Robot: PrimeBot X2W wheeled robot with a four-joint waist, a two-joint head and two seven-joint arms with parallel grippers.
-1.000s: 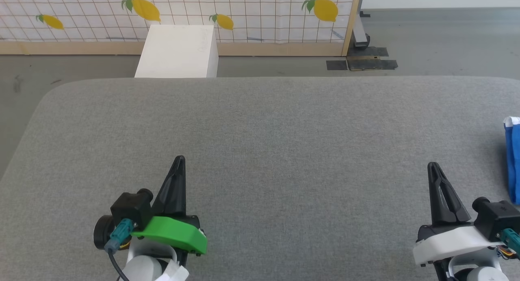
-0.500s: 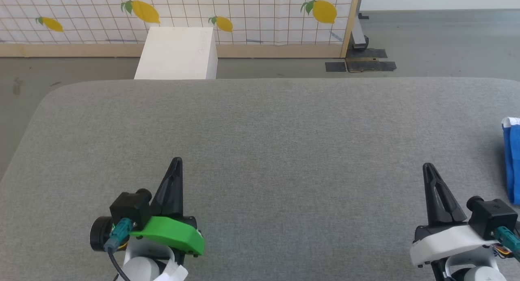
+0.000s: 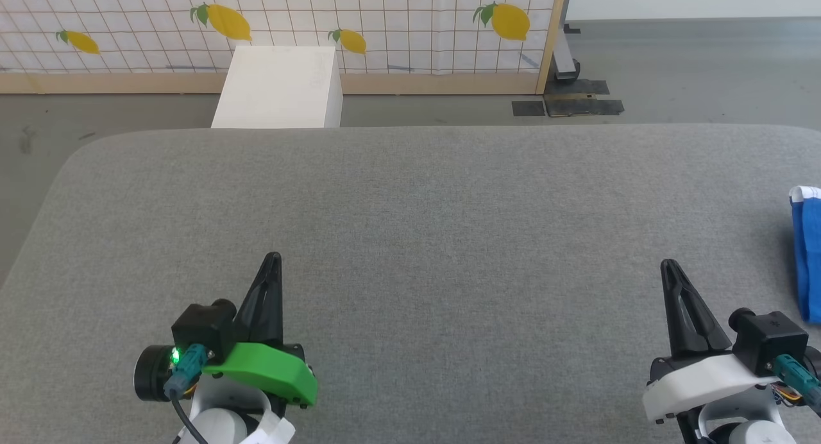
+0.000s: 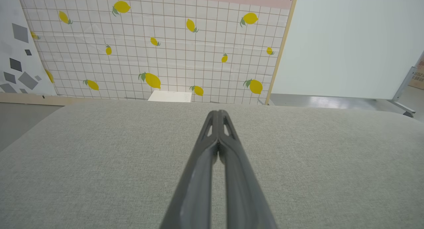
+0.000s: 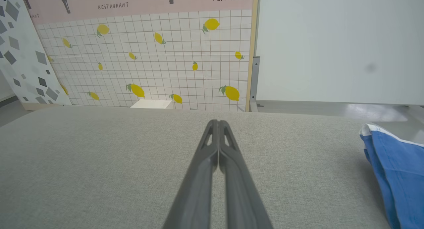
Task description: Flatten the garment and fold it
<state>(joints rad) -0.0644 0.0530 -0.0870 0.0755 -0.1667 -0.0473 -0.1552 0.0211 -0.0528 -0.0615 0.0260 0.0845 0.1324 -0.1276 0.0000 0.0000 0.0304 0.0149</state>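
Observation:
The garment [image 3: 808,251], royal blue with white trim, lies at the far right edge of the grey padded table [image 3: 423,206], mostly cut off by the head view's border. It shows larger in the right wrist view as the garment [image 5: 397,169], to the right of my fingers. My right gripper [image 3: 669,264] is shut and empty, a little left of the blue cloth and apart from it; the right gripper [image 5: 218,123] has its tips pressed together. My left gripper [image 3: 272,258] rests at the lower left, shut and empty, as the left gripper [image 4: 218,114] shows.
A white box [image 3: 279,85] stands on the floor beyond the table's far edge. Behind it is a lemon-patterned tiled panel [image 3: 385,20] with a wooden frame. Black tape patches [image 3: 567,104] mark the grey floor at the back right.
The whole picture has shifted slightly, so the camera moved. Both grippers sit a touch lower and further left in view; neither opened, and the garment lies as before.

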